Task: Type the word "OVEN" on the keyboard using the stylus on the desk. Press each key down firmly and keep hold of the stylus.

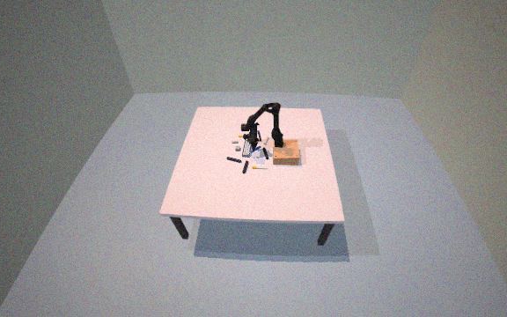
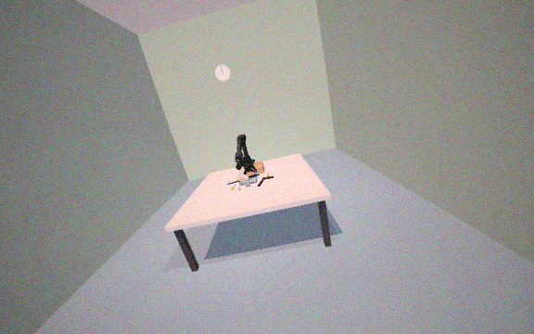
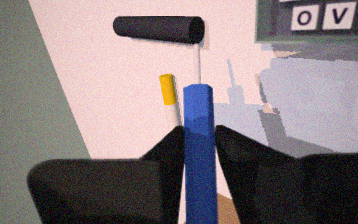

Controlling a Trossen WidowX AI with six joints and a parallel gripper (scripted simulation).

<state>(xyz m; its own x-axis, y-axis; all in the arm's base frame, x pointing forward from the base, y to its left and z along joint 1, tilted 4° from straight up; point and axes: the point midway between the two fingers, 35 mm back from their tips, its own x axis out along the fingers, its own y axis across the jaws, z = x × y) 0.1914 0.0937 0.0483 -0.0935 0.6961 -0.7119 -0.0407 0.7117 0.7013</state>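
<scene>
My gripper (image 1: pixel 253 148) (image 3: pixel 199 132) is shut on the blue stylus (image 3: pixel 199 107), whose thin grey tip points away from the fingers. The stylus is above the table, with its shadow to the right of its tip in the wrist view. The keyboard (image 1: pixel 246 150) (image 3: pixel 261 25) lies on the table, partly behind the arm in the top view. In the wrist view only its corner shows at the upper right, with the O key (image 3: pixel 304 18), the V key (image 3: pixel 339 16) and part of another key. The E and N keys are out of that view.
A black cylinder (image 3: pixel 155 29) (image 1: pixel 234 159) and a yellow-ended white stick (image 3: pixel 168 90) (image 1: pixel 254 167) lie near the keyboard. Another black cylinder (image 1: pixel 246 167) and a small grey block (image 1: pixel 238 149) lie close by. A wooden box (image 1: pixel 285 158) stands beside the arm's base.
</scene>
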